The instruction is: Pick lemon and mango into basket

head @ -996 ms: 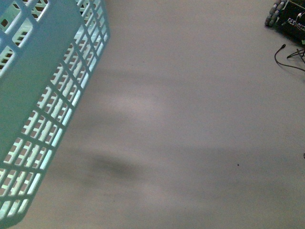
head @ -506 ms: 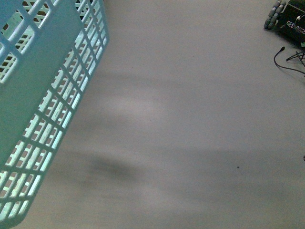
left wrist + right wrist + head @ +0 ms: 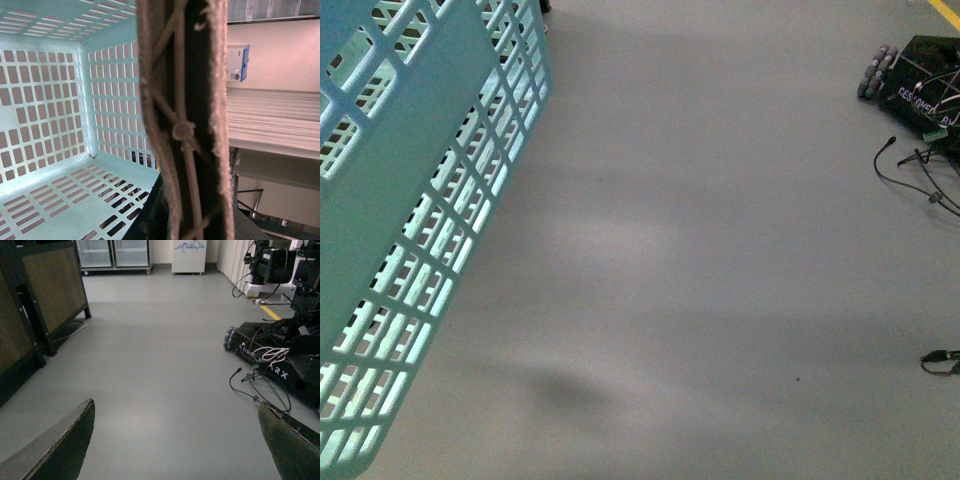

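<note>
The turquoise slotted basket [image 3: 410, 230] hangs tilted at the far left of the front view, off the grey floor. In the left wrist view I look into its bare inside [image 3: 50, 100]; no fruit shows there. Its brown handle [image 3: 182, 100] with white ties runs straight through my left gripper [image 3: 185, 220], which is shut on it. My right gripper [image 3: 177, 440] is open, its two dark fingers [image 3: 65, 445] wide apart over bare floor with nothing between them. The lemon and the mango are out of view. Neither arm shows in the front view.
A black wheeled base with loose cables [image 3: 920, 75] stands at the far right, and a small cable end [image 3: 940, 360] lies lower right. The right wrist view shows dark wood-panelled furniture [image 3: 50, 290], glass-door cabinets [image 3: 112, 252] and the wheeled base [image 3: 280, 355].
In the front view the wheeled base and cables have slid down and to the left, and a cable end has come in at lower right. The basket has shifted slightly right.
</note>
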